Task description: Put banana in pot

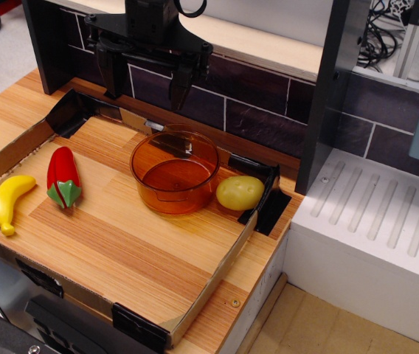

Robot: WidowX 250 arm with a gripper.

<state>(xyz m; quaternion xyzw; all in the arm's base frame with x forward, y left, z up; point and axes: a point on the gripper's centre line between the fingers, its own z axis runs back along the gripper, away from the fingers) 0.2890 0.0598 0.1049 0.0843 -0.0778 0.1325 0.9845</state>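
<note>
The banana (pixel 8 202) is a small curved bright-yellow toy lying at the left edge of the wooden tray floor, next to the red pepper. The pot (pixel 174 172) is a round transparent orange plastic pot standing upright and empty near the tray's back right. My gripper (pixel 144 87) hangs above the tray's back edge, behind and left of the pot. Its two black fingers are spread wide apart and hold nothing. It is far from the banana.
A red pepper with a green stem (pixel 63 178) lies right of the banana. A rounder yellow potato-like toy (pixel 240 192) sits against the pot's right side. Low cardboard walls (pixel 209 284) ring the tray. A purple tiled back wall (pixel 257 107) and a white drainboard (pixel 375 221) stand to the right.
</note>
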